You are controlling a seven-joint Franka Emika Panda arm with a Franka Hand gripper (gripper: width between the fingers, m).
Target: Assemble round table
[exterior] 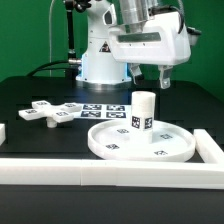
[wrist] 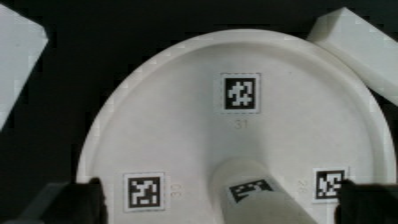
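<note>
The large round rimmed disc [exterior: 110, 145] lies flat on the black table near the front. The short thick cylinder [exterior: 143, 110] stands upright on the disc's middle. The cross-shaped piece [exterior: 50, 113] stands on a short stem at the exterior view's left, apart from the disc. My gripper [exterior: 149, 80] hangs open and empty just above the cylinder, not touching it. In the wrist view the disc [wrist: 231, 60] fills the frame, the cylinder's lower part shows between my two dark fingertips [wrist: 71, 203], and my gripper [wrist: 217, 207] holds nothing.
The marker board [exterior: 103, 109] lies flat behind the disc. Long white border rails run along the front [exterior: 100, 172] and the exterior view's right [exterior: 208, 148]. A white rail end [wrist: 356, 35] shows beyond the disc in the wrist view. The robot base [exterior: 100, 60] stands at the back.
</note>
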